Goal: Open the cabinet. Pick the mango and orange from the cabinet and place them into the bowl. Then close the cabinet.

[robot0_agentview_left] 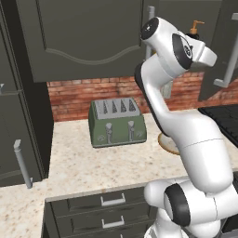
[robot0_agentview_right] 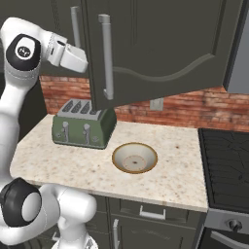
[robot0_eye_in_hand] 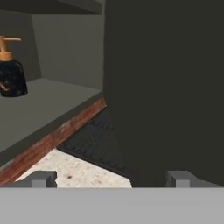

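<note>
The cabinet's left door (robot0_agentview_left: pixel 88 37) is shut, while its right door (robot0_agentview_right: pixel 160 44) stands swung open toward me. My gripper (robot0_eye_in_hand: pixel 113 179) is open and holds nothing; it is raised at the open side, level with the shelf (robot0_eye_in_hand: pixel 39 109), with the inner face of the open door (robot0_eye_in_hand: pixel 166 87) close on its right. The bowl (robot0_agentview_right: pixel 134 157), cream with a tan rim, sits bare on the counter to the right of the toaster. In the left base view my arm covers part of the bowl (robot0_agentview_left: pixel 168 145). The mango and orange are out of view.
A dark soap bottle with an orange pump (robot0_eye_in_hand: pixel 11 74) stands on the cabinet shelf. The green toaster (robot0_agentview_left: pixel 116 121) sits against the brick wall. A black stove (robot0_agentview_right: pixel 226 165) borders the counter (robot0_agentview_right: pixel 73 165) on the right. A tall dark cabinet (robot0_agentview_left: pixel 18 116) stands at the left.
</note>
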